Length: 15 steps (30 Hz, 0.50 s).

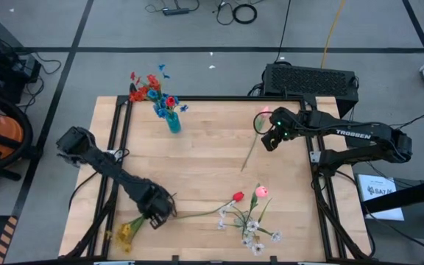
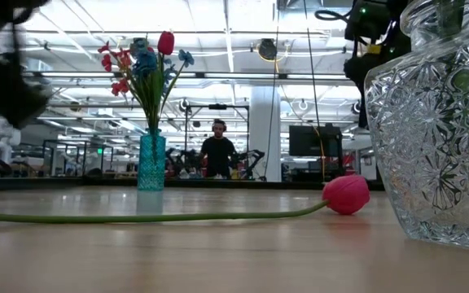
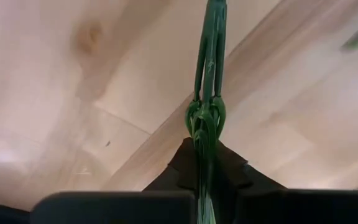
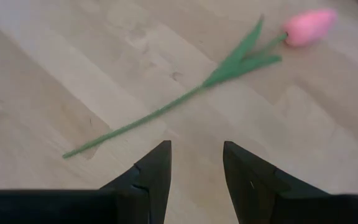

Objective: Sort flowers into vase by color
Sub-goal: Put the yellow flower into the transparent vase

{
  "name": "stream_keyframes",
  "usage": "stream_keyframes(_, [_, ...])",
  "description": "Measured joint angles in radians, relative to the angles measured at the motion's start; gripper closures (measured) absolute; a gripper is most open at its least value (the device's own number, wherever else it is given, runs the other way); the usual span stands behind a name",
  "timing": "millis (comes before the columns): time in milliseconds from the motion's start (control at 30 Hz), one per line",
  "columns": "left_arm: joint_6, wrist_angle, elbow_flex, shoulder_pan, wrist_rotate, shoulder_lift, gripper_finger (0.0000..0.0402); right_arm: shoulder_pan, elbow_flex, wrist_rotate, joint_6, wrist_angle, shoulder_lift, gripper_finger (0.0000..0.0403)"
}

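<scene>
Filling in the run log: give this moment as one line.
left gripper: shut on green stem | right gripper: open above pink tulip | teal vase: partly filled

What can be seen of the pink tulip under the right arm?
The pink tulip is an artificial flower with a closed pink bud, a thin green stem and narrow green leaves near the bud. It lies flat on the wooden table, stem slightly curved. Nothing touches it: the right end effector hangs over it, fingers open, just short of the stem.

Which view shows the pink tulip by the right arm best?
The right wrist view: the pink tulip lies whole, bud to stem tip. The high view shows it small beside the arm. The low view possibly shows it; the left wrist view doesn't.
</scene>
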<state>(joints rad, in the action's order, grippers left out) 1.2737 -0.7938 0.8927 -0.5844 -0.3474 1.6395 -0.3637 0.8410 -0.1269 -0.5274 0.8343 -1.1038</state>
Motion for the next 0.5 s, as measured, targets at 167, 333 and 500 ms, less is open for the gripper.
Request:
stream_keyframes(167, [-0.033,-0.016,0.007,0.112,-0.001,-0.105,0.0387,-0.002,0.044,-0.002,0.205,0.017,0.0,0.0266])
stream_keyframes(333, [-0.026,0.0,0.013,0.273,0.001,-0.236,0.0389,-0.001,0.153,-0.003,0.387,0.053,0.0,0.0266])
stream_keyframes(500, [-0.104,0.002,0.107,0.445,0.041,-0.283,0.0389,-0.001,0.267,-0.01,0.584,0.059,0.0,0.0266])
